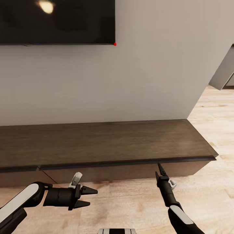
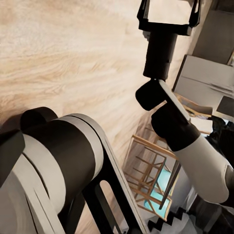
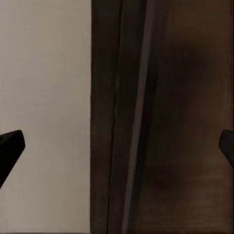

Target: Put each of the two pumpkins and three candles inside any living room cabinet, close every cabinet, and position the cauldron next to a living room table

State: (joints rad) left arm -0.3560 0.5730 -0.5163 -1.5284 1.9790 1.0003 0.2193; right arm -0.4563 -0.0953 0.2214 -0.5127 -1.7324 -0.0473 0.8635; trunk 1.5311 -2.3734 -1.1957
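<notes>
Reaching up, the right gripper (image 1: 160, 169) has its tip at the front edge of the cabinet (image 1: 107, 144), fingers spread wide, holding nothing. The left gripper (image 1: 87, 197) is also open and empty, near the cabinet's lower front, whose left end is cut off.

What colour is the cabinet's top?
Dark-brown wood grain on the cabinet, clearest in the head view.

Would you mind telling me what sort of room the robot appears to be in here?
Most likely a living room: a dark wall-mounted screen hangs above a long, low dark-wood cabinet, with a pale wood floor in front.
</notes>
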